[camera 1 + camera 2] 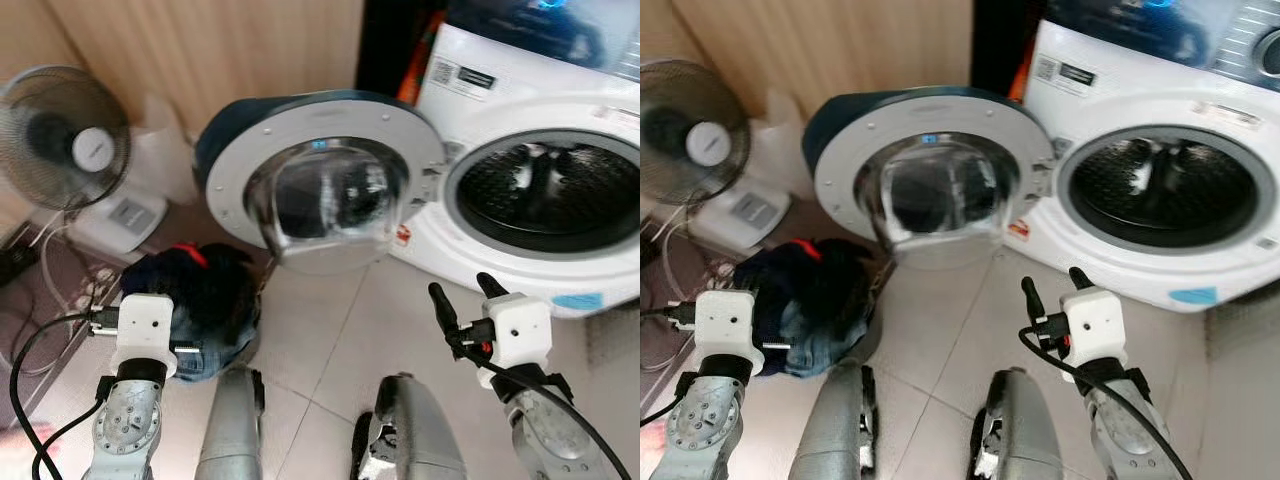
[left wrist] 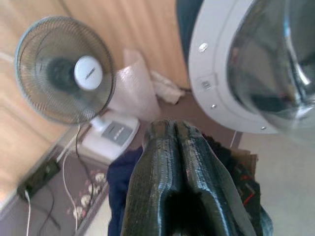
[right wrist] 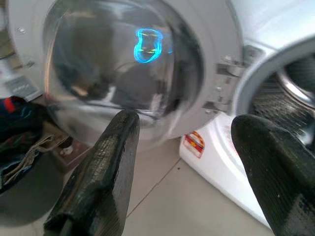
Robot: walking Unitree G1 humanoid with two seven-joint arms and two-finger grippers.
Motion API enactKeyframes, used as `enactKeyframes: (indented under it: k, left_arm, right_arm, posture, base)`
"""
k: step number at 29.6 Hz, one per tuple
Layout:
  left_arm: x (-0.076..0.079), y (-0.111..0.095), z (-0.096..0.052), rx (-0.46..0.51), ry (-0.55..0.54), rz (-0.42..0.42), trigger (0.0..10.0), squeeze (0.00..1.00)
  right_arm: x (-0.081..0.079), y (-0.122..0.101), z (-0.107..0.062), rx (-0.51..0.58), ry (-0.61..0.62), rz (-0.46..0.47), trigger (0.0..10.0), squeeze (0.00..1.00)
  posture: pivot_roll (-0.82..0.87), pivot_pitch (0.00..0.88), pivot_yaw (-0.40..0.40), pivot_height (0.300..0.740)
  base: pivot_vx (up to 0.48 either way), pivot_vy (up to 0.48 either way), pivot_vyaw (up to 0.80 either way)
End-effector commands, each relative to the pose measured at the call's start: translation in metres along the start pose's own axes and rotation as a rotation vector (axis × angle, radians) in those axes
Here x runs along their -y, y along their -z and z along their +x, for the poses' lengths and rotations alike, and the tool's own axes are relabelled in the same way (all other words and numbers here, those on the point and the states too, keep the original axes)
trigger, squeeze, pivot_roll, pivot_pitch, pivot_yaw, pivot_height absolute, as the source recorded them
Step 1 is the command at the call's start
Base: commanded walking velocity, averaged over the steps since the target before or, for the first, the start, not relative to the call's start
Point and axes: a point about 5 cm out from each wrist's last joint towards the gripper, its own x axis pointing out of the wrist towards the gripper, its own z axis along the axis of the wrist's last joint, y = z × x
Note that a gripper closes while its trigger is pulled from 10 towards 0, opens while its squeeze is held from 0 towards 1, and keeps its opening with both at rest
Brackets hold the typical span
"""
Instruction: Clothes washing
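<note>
A: Where is the washing machine (image 1: pixel 560 190)?

B: It is white and sits at about 2 o'clock from the robot. Its round door (image 1: pixel 320 180) is swung wide open, up at 12 o'clock. The door has a see-through bowl in the middle.

A: What is inside the machine?

B: The drum (image 1: pixel 550 195) looks dark inside. I cannot tell what is in it.

A: Where are the clothes?

B: A pile of dark clothes (image 1: pixel 205 300) sits in a grey bin on the floor (image 1: pixel 330 340) at about 10 o'clock, just beside the door. Some are navy, some are blue jeans, with a bit of red on top.

A: What is the left gripper (image 2: pixel 174 135) doing?

B: It is held above the pile. Its two black fingers are pressed together with nothing between them.

A: And the right gripper (image 1: pixel 460 290)?

B: It is held up at about 3 o'clock, in front of the machine. Its fingers (image 3: pixel 98 177) are wide apart and hold nothing.

A: What else is there?

B: A fan (image 1: pixel 65 135) stands at 10 o'clock, far back by the wooden wall (image 1: pixel 230 50). Some cables (image 1: pixel 35 340) lie on the floor near it.
</note>
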Motion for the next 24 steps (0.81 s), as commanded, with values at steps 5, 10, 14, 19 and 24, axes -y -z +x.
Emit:
enactKeyframes:
  k: [5,10,14,19,24]
  left_arm:
    - [0.0013,0.0038,-0.0022,-0.021,0.011,-0.011,10.0,0.00]
    - [0.0016,0.0037,-0.0024,-0.020,0.014,-0.014,10.0,0.00]
    - [0.0019,0.0047,-0.0030,-0.027,0.019,-0.002,10.0,0.00]
    - [0.0008,0.0050,-0.0032,-0.028,0.013,0.024,10.0,0.00]
    - [-0.0007,0.0063,-0.0028,-0.035,0.003,0.032,10.0,0.00]
  right_arm:
    - [0.0006,0.0031,-0.0037,-0.015,-0.001,0.005,10.0,0.00]
    - [-0.0003,0.0034,-0.0042,-0.014,-0.007,0.002,10.0,0.00]
    - [-0.0012,0.0016,-0.0039,0.000,-0.007,-0.003,10.0,0.00]
    - [-0.0021,-0.0006,-0.0037,0.008,-0.020,-0.026,10.0,0.00]
    - [-0.0026,0.0005,-0.0042,0.007,-0.018,0.011,10.0,0.00]
  posture:
    - [0.06,0.333,-0.015,0.615]
    - [0.06,0.334,-0.015,0.615]
    - [0.06,0.333,-0.016,0.615]
    - [0.06,0.332,-0.016,0.615]
    - [0.06,0.332,-0.015,0.615]
  base:
    - [0.000,0.000,0.00]
    - [0.000,0.000,0.00]
    - [0.000,0.000,0.00]
    - [0.000,0.000,0.64]
    - [0.000,-0.243,0.43]
